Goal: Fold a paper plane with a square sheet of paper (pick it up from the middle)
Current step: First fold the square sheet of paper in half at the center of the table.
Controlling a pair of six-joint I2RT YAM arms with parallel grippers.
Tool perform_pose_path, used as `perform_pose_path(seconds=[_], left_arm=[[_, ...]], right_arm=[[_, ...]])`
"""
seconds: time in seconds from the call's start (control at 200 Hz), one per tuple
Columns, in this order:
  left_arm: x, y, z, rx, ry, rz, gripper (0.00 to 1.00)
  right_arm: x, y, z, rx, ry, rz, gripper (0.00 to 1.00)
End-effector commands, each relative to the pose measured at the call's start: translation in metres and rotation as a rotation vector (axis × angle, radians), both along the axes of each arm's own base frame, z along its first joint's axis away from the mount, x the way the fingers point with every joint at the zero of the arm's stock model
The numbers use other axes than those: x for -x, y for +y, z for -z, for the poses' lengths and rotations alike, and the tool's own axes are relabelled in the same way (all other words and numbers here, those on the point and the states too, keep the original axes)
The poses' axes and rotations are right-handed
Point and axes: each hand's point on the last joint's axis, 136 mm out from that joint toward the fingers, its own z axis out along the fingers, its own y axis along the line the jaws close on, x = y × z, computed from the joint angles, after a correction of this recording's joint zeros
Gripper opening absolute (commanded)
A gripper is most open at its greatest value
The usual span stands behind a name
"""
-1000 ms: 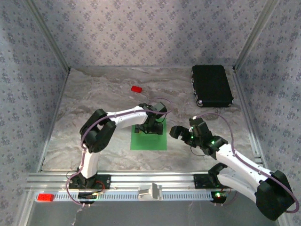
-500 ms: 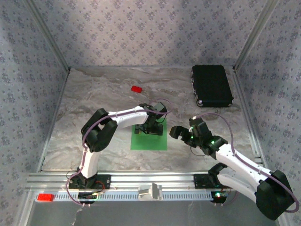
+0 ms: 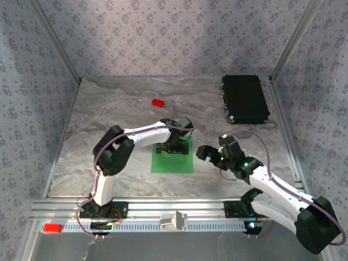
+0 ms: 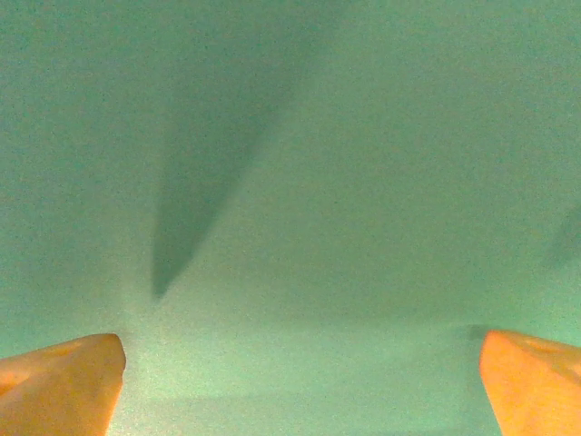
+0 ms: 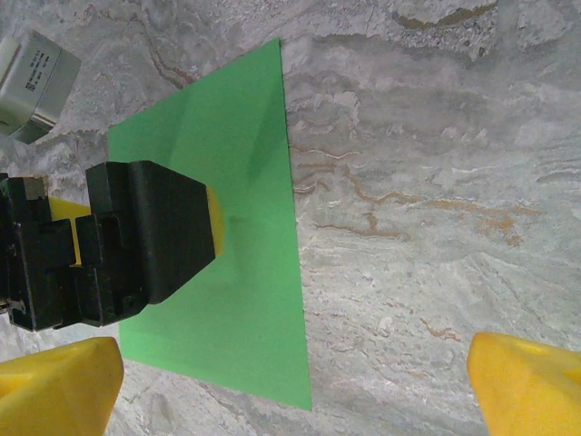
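Marbled grey tabletop [image 3: 109, 119] is stretching under both of your arms, with patterned walls [image 3: 163, 38] closing in around it. Your left gripper [image 4: 300, 381] is standing with its jaws spread wide, the two orange fingertips [image 4: 64, 381] sitting far apart at the bottom corners of its wrist view. It is hovering very low over the square sheet of paper [image 4: 363, 182], and one tip appears to be touching the green surface in the right wrist view, though you cannot be sure of contact. From above, that gripper is pointing down over the far half of the sheet, and the sheet is lying flat and unfolded on the table.

Your right gripper [image 5: 290, 391] is also holding its jaws wide apart, gripping nothing. It is hanging over bare marble just right of the sheet's right edge, and it is facing the sheet.

Further out, a small red block [image 3: 157, 102] is lying well beyond the sheet's far left corner. A black rectangular case [image 3: 245, 99] is resting well apart from the sheet, beyond it to the far right.
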Motion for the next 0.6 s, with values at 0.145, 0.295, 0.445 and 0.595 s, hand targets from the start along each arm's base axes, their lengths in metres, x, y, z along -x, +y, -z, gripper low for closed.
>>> perform_pose_path(seconds=[0.145, 0.295, 0.445, 0.595], left_arm=[[0.001, -0.004, -0.001, 0.018, 0.02, -0.035, 1.0], [0.007, 0.0, 0.013, -0.015, 0.042, -0.028, 1.0], [0.015, 0.009, 0.032, -0.063, 0.07, -0.026, 1.0], [0.023, 0.017, 0.046, -0.099, 0.093, -0.021, 1.0]], right_arm=[[0.0, -0.001, -0.001, 0.018, 0.004, 0.006, 0.99], [0.0, -0.002, 0.002, 0.022, 0.011, 0.009, 0.99], [0.001, -0.003, 0.002, 0.024, 0.013, 0.01, 0.99], [0.001, -0.003, 0.002, 0.024, 0.013, 0.01, 0.99]])
